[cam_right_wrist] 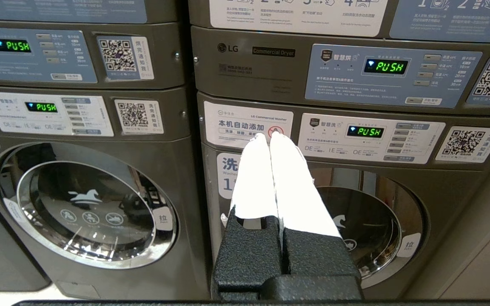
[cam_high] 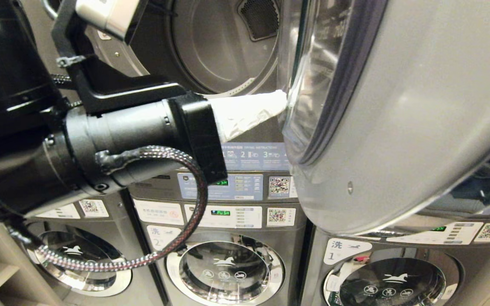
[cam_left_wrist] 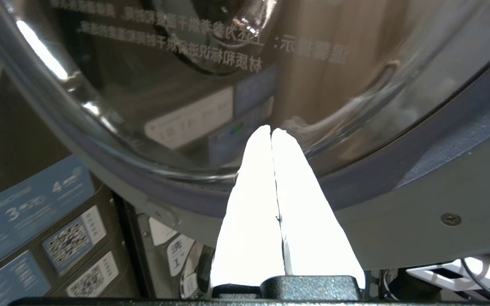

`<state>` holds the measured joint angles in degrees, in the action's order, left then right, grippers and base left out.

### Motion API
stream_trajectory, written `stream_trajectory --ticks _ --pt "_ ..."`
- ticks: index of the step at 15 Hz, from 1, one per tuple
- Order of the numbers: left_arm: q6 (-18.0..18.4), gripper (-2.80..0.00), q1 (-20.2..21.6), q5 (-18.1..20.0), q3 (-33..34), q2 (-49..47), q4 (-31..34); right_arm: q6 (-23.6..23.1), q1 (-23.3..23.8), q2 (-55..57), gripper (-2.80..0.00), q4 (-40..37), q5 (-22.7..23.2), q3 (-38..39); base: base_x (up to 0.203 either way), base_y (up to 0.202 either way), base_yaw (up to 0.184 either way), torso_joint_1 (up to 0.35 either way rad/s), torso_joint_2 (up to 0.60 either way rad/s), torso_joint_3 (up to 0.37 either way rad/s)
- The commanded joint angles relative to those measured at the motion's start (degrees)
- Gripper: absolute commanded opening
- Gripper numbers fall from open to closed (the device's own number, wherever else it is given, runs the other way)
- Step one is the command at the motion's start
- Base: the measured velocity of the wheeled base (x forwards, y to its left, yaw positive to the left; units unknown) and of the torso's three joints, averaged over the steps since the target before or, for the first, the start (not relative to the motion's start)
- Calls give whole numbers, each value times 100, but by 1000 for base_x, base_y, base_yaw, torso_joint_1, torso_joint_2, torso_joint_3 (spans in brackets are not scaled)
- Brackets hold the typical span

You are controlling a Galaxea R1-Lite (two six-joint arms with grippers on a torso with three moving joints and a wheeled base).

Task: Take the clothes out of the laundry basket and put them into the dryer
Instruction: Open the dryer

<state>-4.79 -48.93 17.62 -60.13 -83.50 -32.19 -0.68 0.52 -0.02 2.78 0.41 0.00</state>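
Left claw (cam_high: pixel 281 100), fingers together and empty, presses its tips against the open dryer door (cam_high: pixel 398 106), evidently to swing it.

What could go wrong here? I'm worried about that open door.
The left gripper, fingers shut and empty, has its tips against the glass of the open dryer door. Pushing on could scrape the glass or slip off its curve. With nothing held, no clothes get loaded. The arm's cable hangs loose and could snag.

one open dryer door (cam_high: pixel 398 106), three washer doors (cam_high: pixel 226 267)
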Motion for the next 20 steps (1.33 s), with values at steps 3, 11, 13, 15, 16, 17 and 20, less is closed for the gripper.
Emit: stream_trajectory --ticks 3,11,13,15,16,17,20 --pt "12 -280 -345 7 -462 -483 -35 -2 0 2 -280 3 3 105 0 0 0 0 0 0" --pt "35 -280 -957 -15 -2035 -1964 -139 -73 0 2 -280 4 13 105 0 0 0 0 0 0" --pt "42 -280 -1095 -70 -2567 -2533 -533 -101 0 2 -280 -14 38 97 0 0 0 0 0 0" --pt "70 -280 -1206 -390 -3051 -2938 -926 -99 0 2 -280 -14 38 97 0 0 0 0 0 0" --pt "81 -280 -1216 -637 -3088 -2931 -971 -99 0 2 -280 12 47 105 0 0 0 0 0 0" --pt "89 -280 -1180 -856 -3026 -2847 -960 -107 0 2 -280 12 47 105 0 0 0 0 0 0" --pt "136 -280 -916 -1393 -2630 -2288 -911 -143 0 2 -280 3 47 105 0 0 0 0 0 0"
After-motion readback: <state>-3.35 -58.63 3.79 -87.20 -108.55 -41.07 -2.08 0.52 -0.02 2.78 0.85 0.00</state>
